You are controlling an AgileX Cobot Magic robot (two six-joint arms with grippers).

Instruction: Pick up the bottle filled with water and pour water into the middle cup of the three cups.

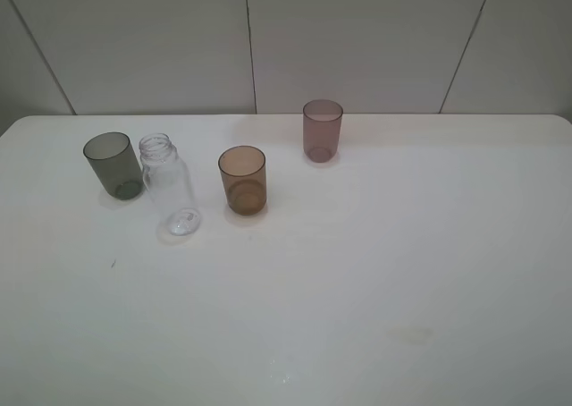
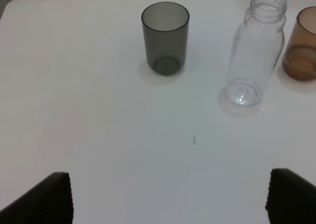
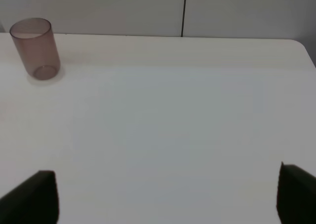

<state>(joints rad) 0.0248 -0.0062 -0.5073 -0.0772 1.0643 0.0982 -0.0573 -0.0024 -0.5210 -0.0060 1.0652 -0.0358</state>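
Observation:
The clear bottle (image 1: 170, 184) stands upright and uncapped on the white table (image 1: 375, 272), just right of the smoky grey cup (image 1: 113, 164). The amber-brown middle cup (image 1: 242, 180) stands right of the bottle, and the mauve-purple cup (image 1: 322, 131) stands farther back right. In the left wrist view the grey cup (image 2: 165, 37), bottle (image 2: 254, 51) and amber cup (image 2: 302, 44) show ahead of my left gripper (image 2: 168, 197), which is open and empty. My right gripper (image 3: 168, 194) is open and empty, with the mauve cup (image 3: 34, 48) far ahead. Neither gripper shows in the exterior view.
Grey wall panels (image 1: 268, 39) stand behind the table's back edge. A small dark speck (image 1: 113, 264) lies on the table in front of the grey cup. The table's right back corner (image 3: 301, 44) shows in the right wrist view.

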